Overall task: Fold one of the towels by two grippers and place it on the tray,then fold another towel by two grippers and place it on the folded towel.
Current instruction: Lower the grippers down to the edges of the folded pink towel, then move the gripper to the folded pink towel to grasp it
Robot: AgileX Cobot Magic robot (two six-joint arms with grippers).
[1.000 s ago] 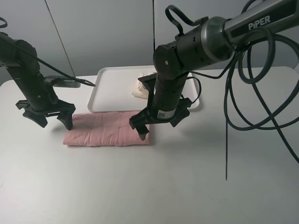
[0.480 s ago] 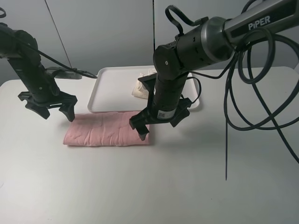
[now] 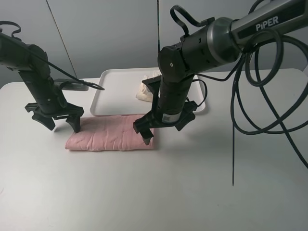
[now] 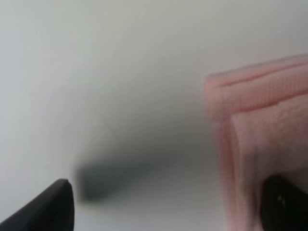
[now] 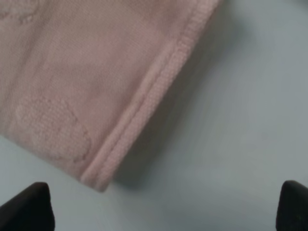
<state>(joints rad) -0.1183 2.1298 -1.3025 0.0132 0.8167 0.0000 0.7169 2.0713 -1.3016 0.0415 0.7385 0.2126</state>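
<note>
Pink terry towel — folded into a long, soft strip — lies on the table, its long axis running from the left gripper to the right gripper. Each hangs over one short end, jaws spread wide and empty. Beyond the right gripper, the cream towel sits on the smooth white tray.
</note>
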